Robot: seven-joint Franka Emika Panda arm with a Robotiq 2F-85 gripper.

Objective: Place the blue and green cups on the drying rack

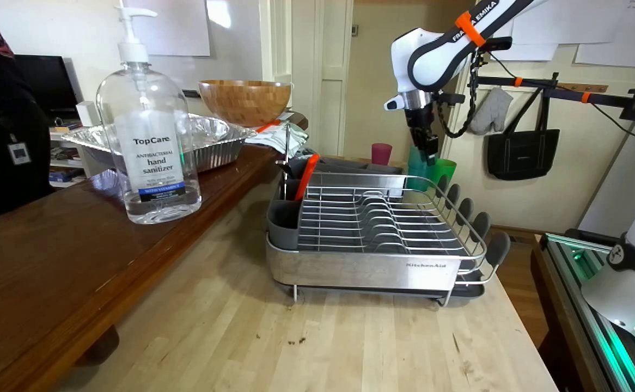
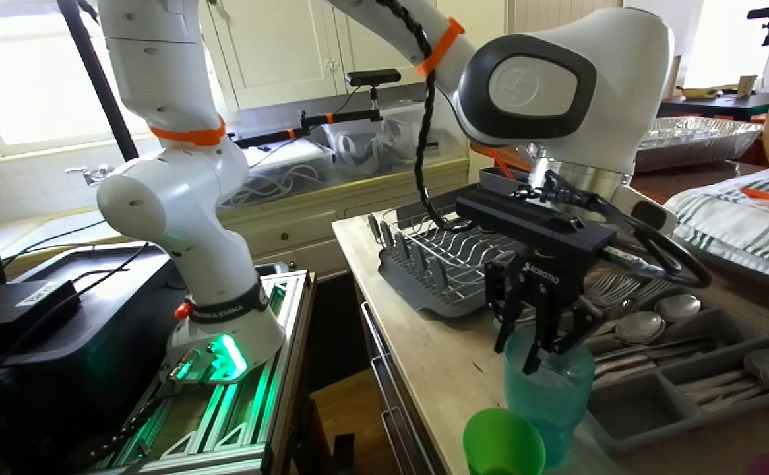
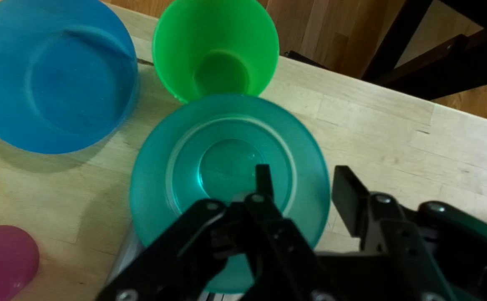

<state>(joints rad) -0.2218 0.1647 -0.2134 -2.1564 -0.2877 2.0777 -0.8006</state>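
Sanitizer bottle [image 1: 151, 141] is being shown at left in an exterior view; rightward, the drying rack [image 1: 350, 270] is being carried by the counter [image 1: 372, 354]. Across the wrist view, a pink cup [image 3: 3, 263], the blue cup [image 3: 55, 83], the green cup [image 3: 216, 46] and the teal cup [image 3: 222, 163] are being supported by that counter, the last two being seen just beyond the rack. The teal rim is being straddled by the hand [image 3: 304, 179], fingers [image 3: 348, 200] spread; whether contact is being made cannot be told.

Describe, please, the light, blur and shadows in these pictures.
In an exterior view, the window is washed out; in both exterior views, the base glows green; in the wrist view, the gripper looks slightly blurred and soft shadows fall on the table.
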